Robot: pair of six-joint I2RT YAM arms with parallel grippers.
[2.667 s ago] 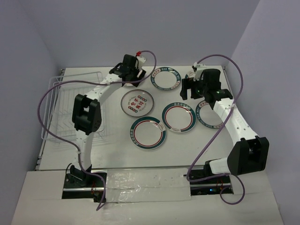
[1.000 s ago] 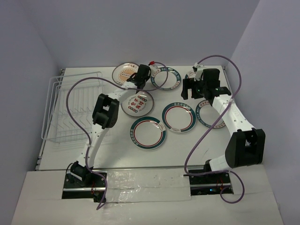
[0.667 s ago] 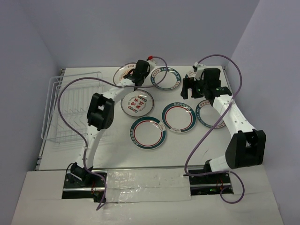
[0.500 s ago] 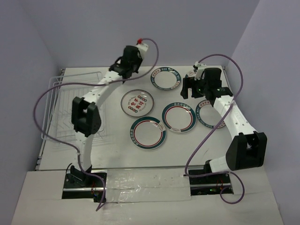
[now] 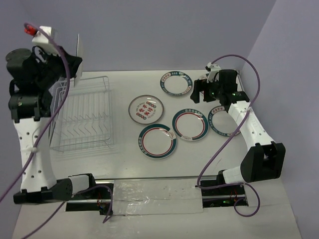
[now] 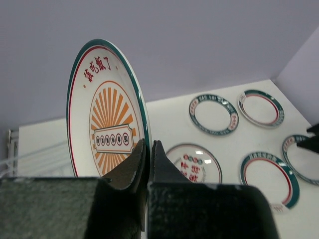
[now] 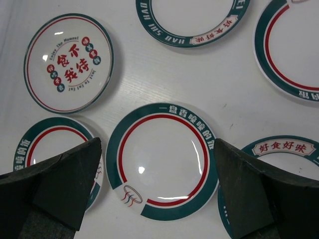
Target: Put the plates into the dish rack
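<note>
Left end effector (image 6: 148,149) is pinching a sunburst plate (image 6: 107,99) upright, arm reaching high near the dish rack (image 5: 84,114); right end effector (image 7: 157,148) is hovering wide open, empty, over plates (image 7: 162,167).

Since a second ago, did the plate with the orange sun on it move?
Yes. The orange sun plate lay on the table right of the dish rack; now the left hand holds it upright, up above the rack's far edge.
</note>
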